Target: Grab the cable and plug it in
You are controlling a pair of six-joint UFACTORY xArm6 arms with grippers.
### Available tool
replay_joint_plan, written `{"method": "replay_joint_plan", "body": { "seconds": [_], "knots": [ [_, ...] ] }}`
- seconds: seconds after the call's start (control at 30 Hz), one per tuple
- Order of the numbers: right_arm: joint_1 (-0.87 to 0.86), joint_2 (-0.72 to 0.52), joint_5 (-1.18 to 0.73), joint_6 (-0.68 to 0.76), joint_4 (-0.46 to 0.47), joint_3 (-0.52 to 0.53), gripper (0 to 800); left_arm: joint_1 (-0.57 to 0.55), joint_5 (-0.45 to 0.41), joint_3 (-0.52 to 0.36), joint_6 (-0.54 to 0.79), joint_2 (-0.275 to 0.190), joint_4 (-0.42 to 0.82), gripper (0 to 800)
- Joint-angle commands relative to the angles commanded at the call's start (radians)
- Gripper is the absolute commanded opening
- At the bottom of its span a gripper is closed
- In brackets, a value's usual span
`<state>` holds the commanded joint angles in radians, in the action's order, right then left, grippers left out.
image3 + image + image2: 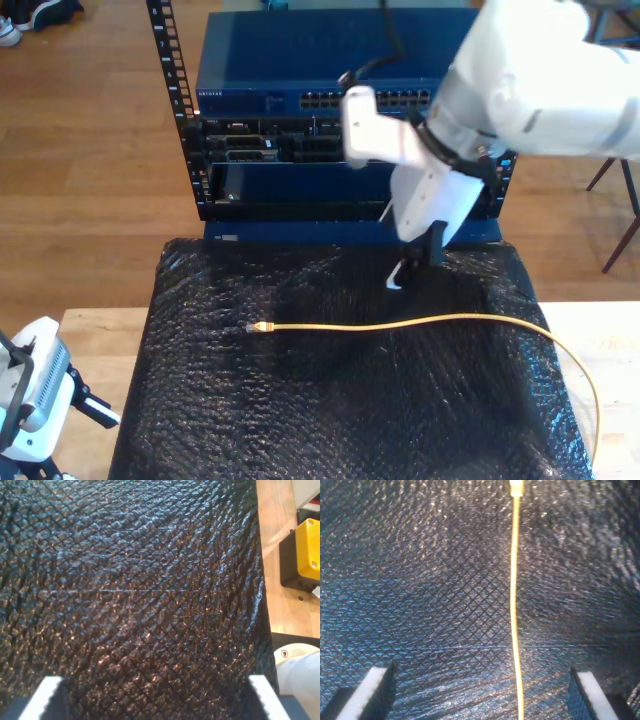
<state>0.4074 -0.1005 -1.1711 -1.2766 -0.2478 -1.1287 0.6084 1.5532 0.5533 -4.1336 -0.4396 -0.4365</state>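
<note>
Thin yellow network cable (514, 605) lies on the black bubble-wrap mat (330, 400) — long axis 12-to-6 between my second gripper's (481, 692) spread jaws, clear plug (516, 487) at 12. My first gripper (155, 697) spread, holding nothing.

Between the parted fingers of our second gripper (482, 690) only the cable (515, 605) lies, flat on the black mat (420, 605), with bare mat to either side of it. Beyond that gripper (415, 262) the server rack (320, 130) stands as a wall. Our first gripper (155, 695), fingers wide, looks onto bare mat (130, 590); a yellow-and-black box (302, 555) sits off the mat's edge.
</note>
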Motion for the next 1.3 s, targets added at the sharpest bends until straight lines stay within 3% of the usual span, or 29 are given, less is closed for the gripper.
{"method": "replay_joint_plan", "body": {
  "seconds": [0.43,0.7,1.3],
  "knots": [
    [0.143,0.138,0.098,0.08,0.066,-0.066,797,0.0,0.0,0.0,0.0,0.002,0.0,800],
    [0.203,0.227,0.143,0.216,0.169,-0.114,798,0.0,0.0,0.0,0.0,0.006,0.0,800],
    [0.265,0.39,0.175,0.342,0.23,-0.19,797,0.0,-0.002,0.002,0.0,0.026,0.0,800]
  ]
}}
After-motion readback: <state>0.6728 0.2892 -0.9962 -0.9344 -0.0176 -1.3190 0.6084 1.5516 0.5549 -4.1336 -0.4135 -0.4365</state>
